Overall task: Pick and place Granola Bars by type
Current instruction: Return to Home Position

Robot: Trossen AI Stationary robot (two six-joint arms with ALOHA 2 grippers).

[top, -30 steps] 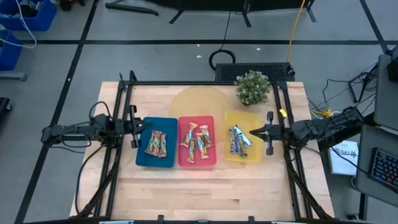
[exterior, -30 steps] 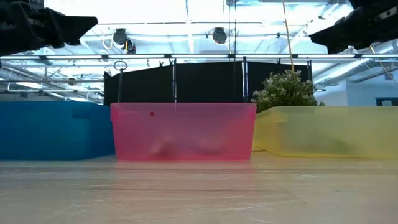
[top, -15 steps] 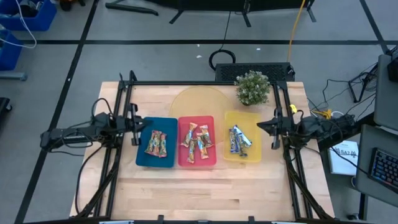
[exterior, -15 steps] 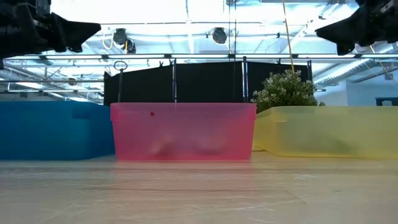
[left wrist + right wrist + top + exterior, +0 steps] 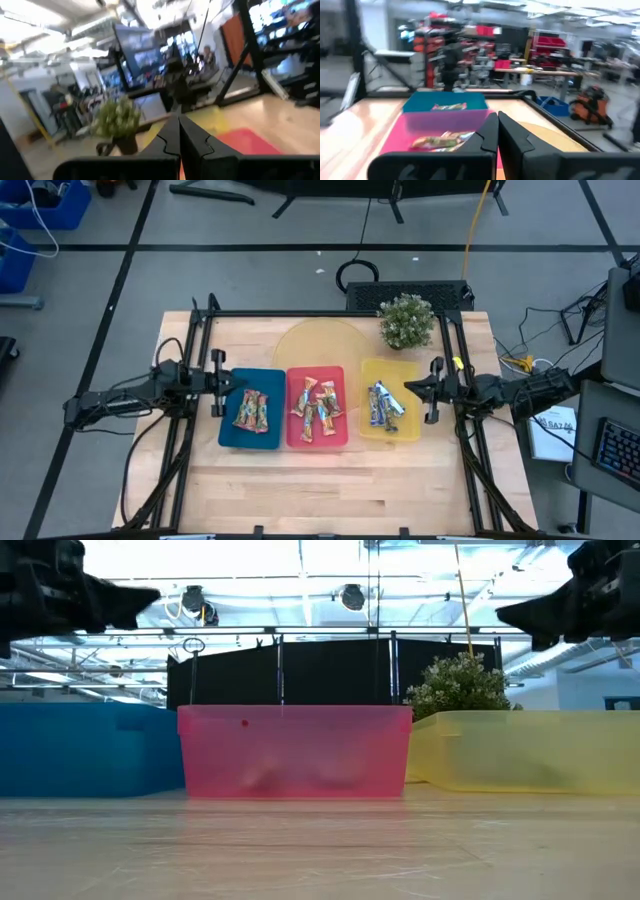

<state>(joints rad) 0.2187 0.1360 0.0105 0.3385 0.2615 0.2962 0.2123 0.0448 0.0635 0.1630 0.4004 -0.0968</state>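
While left tool (image 5: 232,380) and right tool (image 5: 406,392) hang closed and empty, dipping could clip the yellow bin (image 5: 391,367) at 3 o'clock

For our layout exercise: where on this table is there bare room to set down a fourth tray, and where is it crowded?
Free: the wide wooden strip between the trays and the table's near edge. Crowded: blue tray, red tray, yellow tray side by side, plant behind, left gripper and right gripper flanking them.
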